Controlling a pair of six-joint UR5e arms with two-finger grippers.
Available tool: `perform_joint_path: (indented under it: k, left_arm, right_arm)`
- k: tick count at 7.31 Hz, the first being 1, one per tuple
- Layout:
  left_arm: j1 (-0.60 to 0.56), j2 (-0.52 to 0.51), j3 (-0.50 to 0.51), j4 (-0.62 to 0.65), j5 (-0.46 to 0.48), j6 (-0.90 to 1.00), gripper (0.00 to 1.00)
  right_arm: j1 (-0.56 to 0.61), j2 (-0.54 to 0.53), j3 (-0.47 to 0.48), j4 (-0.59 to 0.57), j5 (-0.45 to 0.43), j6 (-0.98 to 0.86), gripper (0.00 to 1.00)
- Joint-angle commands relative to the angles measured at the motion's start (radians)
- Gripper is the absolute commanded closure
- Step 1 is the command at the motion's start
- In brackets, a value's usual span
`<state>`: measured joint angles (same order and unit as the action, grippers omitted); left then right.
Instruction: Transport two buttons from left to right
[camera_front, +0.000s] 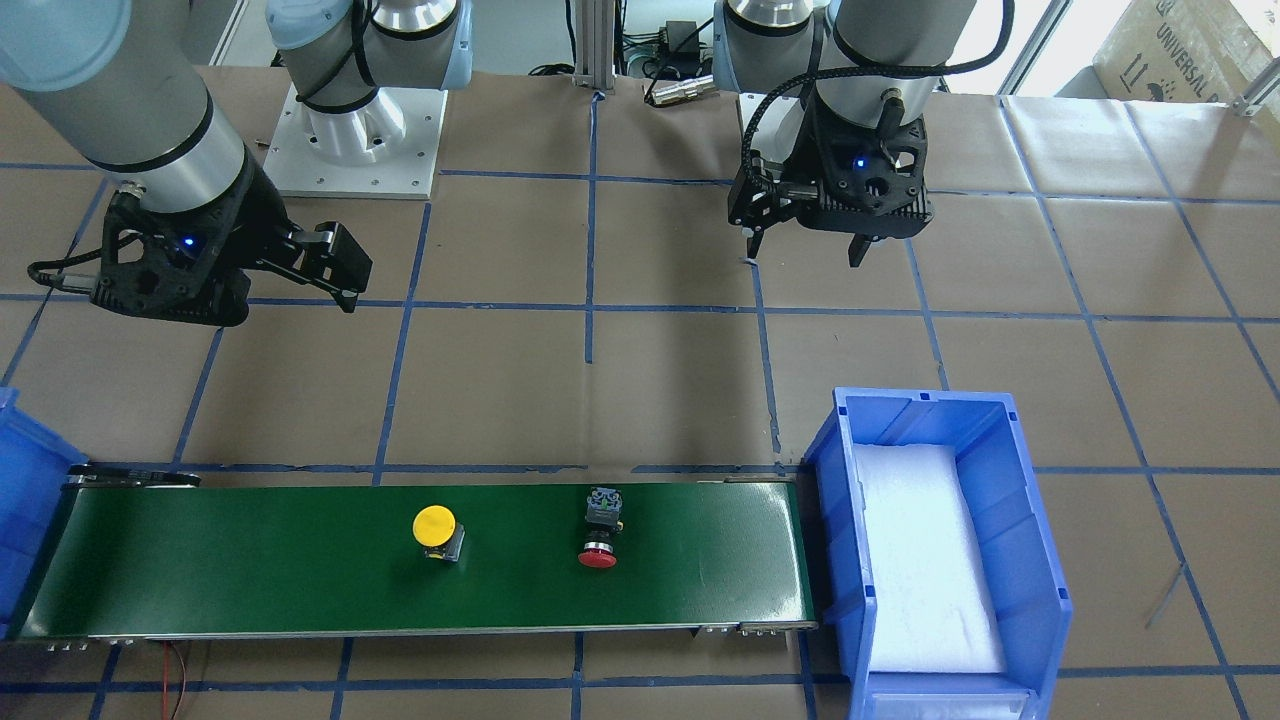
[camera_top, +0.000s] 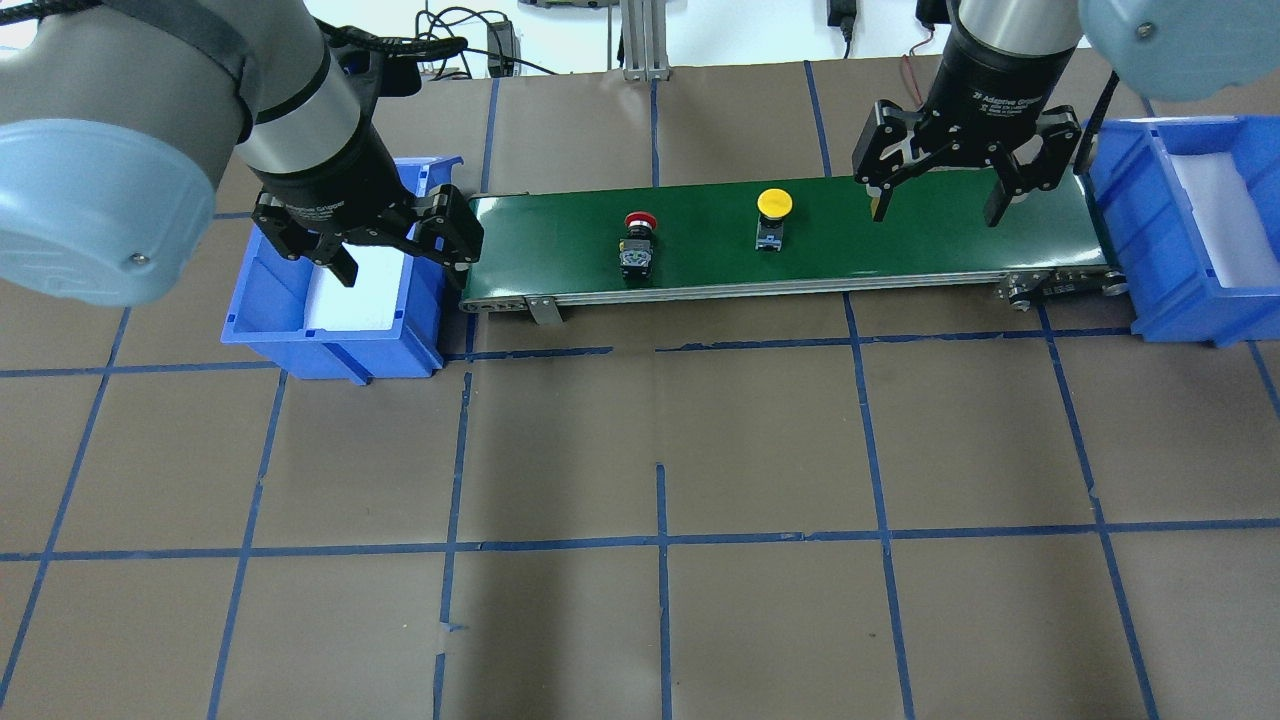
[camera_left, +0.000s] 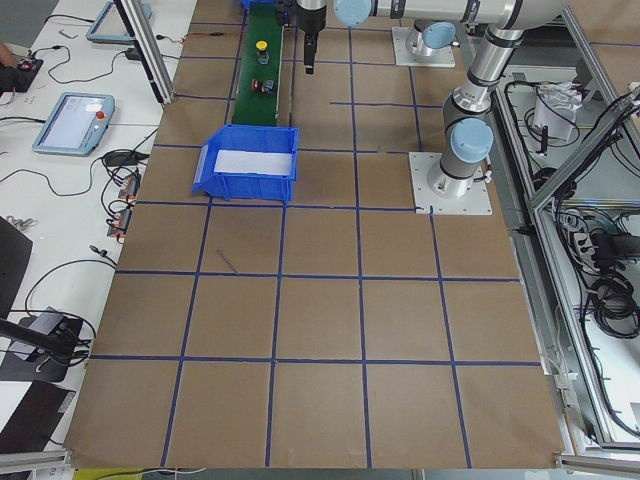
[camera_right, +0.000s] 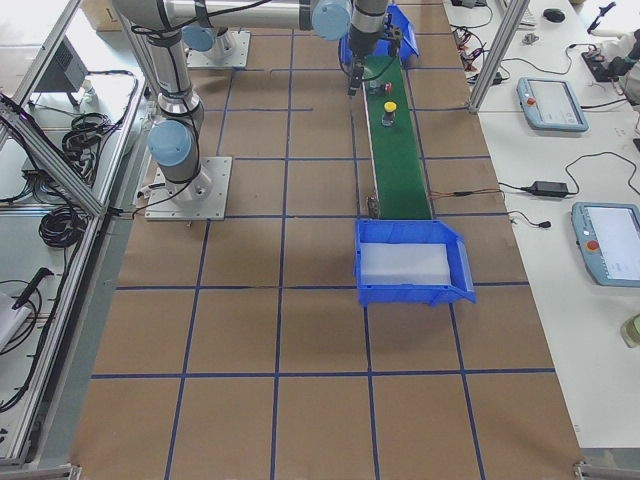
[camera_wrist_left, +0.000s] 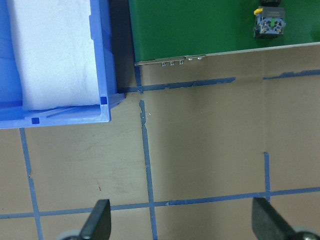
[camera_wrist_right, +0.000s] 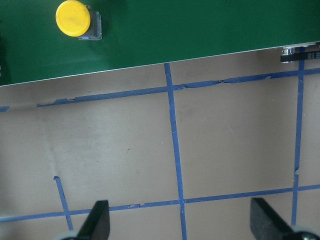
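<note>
Both buttons sit on the green conveyor belt (camera_top: 900, 255). The yellow-capped button (camera_top: 773, 205) is near the belt's middle. The red mushroom button (camera_top: 638, 225) lies on its side to its left. In the front view the yellow button (camera_front: 435, 527) is left of the red one (camera_front: 598, 555). My left gripper (camera_top: 400, 262) hangs open and empty, high by the left blue bin (camera_top: 330, 335). My right gripper (camera_top: 937, 215) hangs open and empty, high by the belt's right part. The right wrist view shows the yellow button (camera_wrist_right: 73, 18). The left wrist view shows the red button's base (camera_wrist_left: 270, 22).
A second blue bin (camera_top: 1150, 240) with a white foam liner stands at the belt's right end. The left bin (camera_front: 830, 450) also holds white foam. The table is brown paper with blue tape lines. The arm bases (camera_front: 355, 130) stand at the robot's side.
</note>
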<state>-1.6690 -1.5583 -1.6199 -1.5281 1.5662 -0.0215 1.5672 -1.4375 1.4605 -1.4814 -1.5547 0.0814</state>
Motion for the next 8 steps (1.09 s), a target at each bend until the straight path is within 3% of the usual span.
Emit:
perform_joint_path:
  k: [1, 8]
  left_arm:
    - [0.0, 0.001, 0.0, -0.003, 0.002, 0.0, 0.0]
    - [0.0, 0.001, 0.0, -0.003, 0.029, 0.0, 0.0]
  right_arm:
    - [-0.002, 0.008, 0.001, -0.049, -0.002, -0.166, 0.0]
    - [-0.006, 0.014, -0.031, -0.056, -0.005, -0.173, 0.0]
